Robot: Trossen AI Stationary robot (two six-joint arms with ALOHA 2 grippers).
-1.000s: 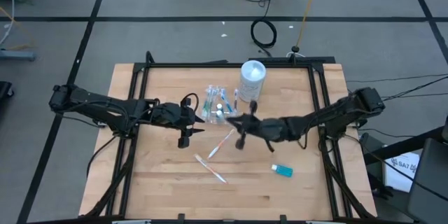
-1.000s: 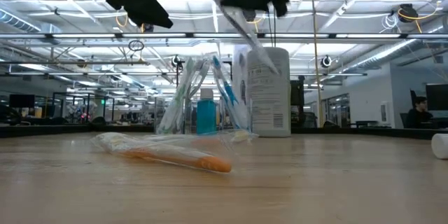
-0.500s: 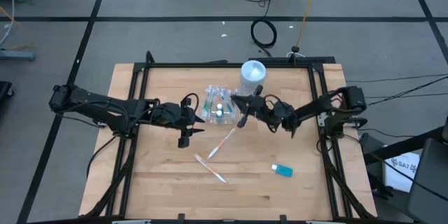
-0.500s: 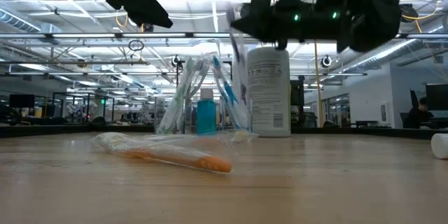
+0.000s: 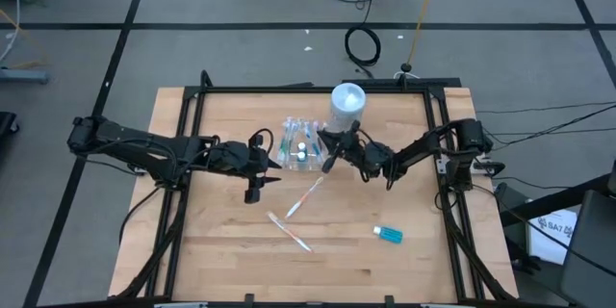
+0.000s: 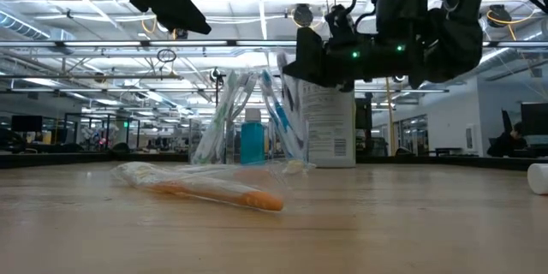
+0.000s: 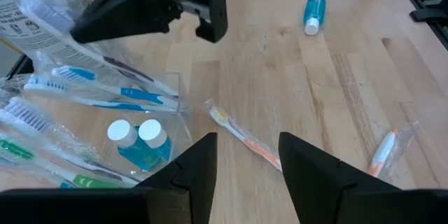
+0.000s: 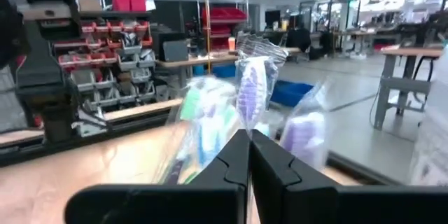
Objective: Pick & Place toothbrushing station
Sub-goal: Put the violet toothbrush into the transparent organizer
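Observation:
A clear plastic cup (image 5: 300, 151) stands mid-table and holds several wrapped toothbrushes (image 7: 105, 94) and two blue tubes (image 7: 136, 143). My right gripper (image 5: 331, 153) is at the cup's right side, shut on a wrapped toothbrush (image 8: 250, 87). My left gripper (image 5: 274, 166) hovers open, just left of the cup, with nothing between its fingers (image 7: 203, 164). Nearer the front edge, an orange wrapped toothbrush (image 5: 306, 195), a second toothbrush (image 5: 289, 231) and a blue tube (image 5: 388, 235) lie flat on the table. My right gripper pinches the wrapped toothbrush between its two shut fingers (image 8: 234, 157), coming from the table's right and about level. The bristle head in its clear wrapper (image 8: 252, 77) sticks out past the fingertips. The brush is clear of the table, beside the cup's rim.
A tall white canister (image 5: 347, 106) stands just behind the cup and the right gripper. A black frame (image 5: 289, 89) edges the wooden table. There is bare wood at the table's front left and along its far right side.
My right gripper has gone down and toward the far edge, from above the loose orange toothbrush to the cup's right side. It has tipped from pointing slightly downward to about level. The held toothbrush travelled with it and turned along.

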